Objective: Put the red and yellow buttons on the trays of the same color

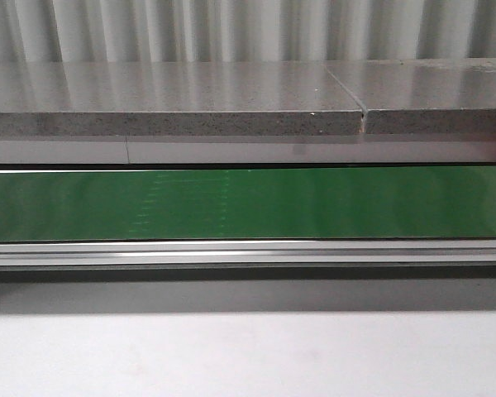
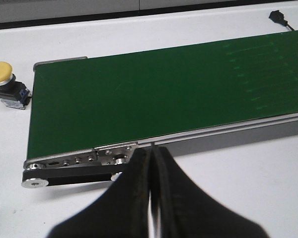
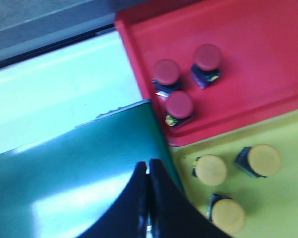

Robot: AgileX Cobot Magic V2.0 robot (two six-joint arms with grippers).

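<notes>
In the left wrist view a yellow button (image 2: 6,84) with a black body and blue base stands on the white table just off the end of the green conveyor belt (image 2: 164,94). My left gripper (image 2: 152,151) is shut and empty, near the belt's side rail. In the right wrist view the red tray (image 3: 268,59) holds three red buttons (image 3: 179,106) and the yellow tray (image 3: 283,198) holds three yellow buttons (image 3: 211,169). My right gripper (image 3: 148,164) is shut and empty, over the belt's end beside the trays. The front view shows no gripper.
The belt (image 1: 248,203) crosses the front view with an aluminium rail (image 1: 248,251) along its near side and a grey stone ledge (image 1: 174,107) behind it. A black plug (image 2: 279,18) lies on the table beyond the belt.
</notes>
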